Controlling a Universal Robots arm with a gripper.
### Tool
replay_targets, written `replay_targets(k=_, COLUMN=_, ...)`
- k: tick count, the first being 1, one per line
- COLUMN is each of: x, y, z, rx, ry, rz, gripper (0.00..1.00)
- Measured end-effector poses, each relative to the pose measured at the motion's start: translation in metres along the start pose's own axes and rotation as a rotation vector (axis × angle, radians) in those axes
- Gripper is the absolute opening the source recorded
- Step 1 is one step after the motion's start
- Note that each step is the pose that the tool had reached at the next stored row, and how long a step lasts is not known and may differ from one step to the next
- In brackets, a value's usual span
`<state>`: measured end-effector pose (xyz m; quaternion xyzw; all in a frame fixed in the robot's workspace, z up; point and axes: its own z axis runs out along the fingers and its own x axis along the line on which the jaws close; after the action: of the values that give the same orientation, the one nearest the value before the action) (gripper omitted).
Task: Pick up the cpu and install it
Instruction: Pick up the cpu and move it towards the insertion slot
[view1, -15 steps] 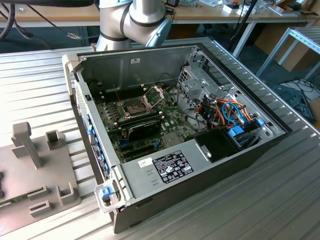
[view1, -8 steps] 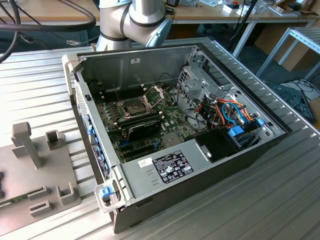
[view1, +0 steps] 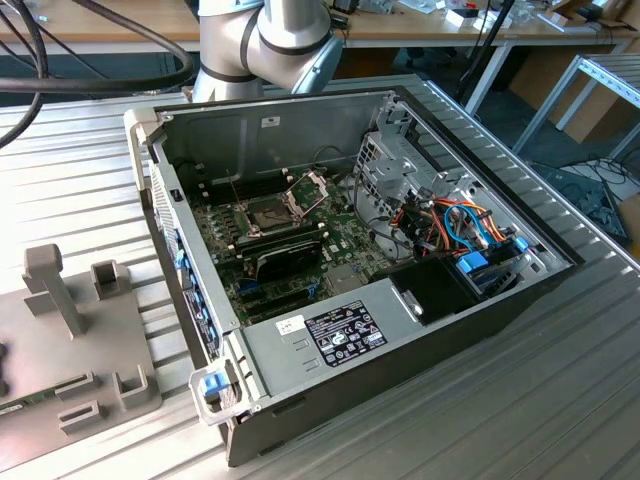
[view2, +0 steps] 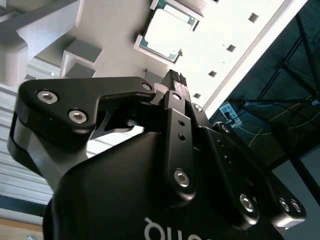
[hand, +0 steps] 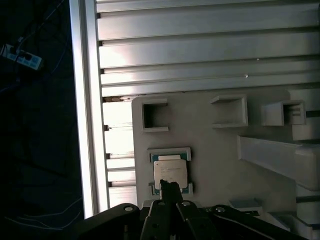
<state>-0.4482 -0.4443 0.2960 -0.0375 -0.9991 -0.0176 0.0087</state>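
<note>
At the exterior view's lower left, grey fixture (view1: 100, 335) on the desk (view1: 560, 400). Centre frame is the open computer case (view1: 400, 330), with the motherboard (view1: 290, 262) bare and the socket frame (view1: 308, 185) hinged up. Wrist views give the close-up: cpu (hand: 170, 171) flat in a fixture nest, lid up, just beyond the end effector (hand: 170, 189) tips (clear gap in the second wrist view). End effector (view2: 176, 79) clenched, gripping nothing. Cpu (view2: 165, 31) is near-square with no clear long axis, edges square to the nest walls.
</note>
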Motion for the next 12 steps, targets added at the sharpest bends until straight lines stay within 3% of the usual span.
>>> replay_targets(k=7, x=0.0, y=0.0, z=0.0001, rx=0.0003, ry=-0.0003, rz=0.0, gripper=0.11)
replay_targets(k=10, x=0.0, y=0.0, z=0.0001, rx=0.0005, ry=-0.0002, rz=0.0, gripper=0.29)
replay_targets(k=12, x=0.0, y=0.0, z=0.0001, rx=0.0007, ry=-0.0003, rz=0.0, gripper=0.29)
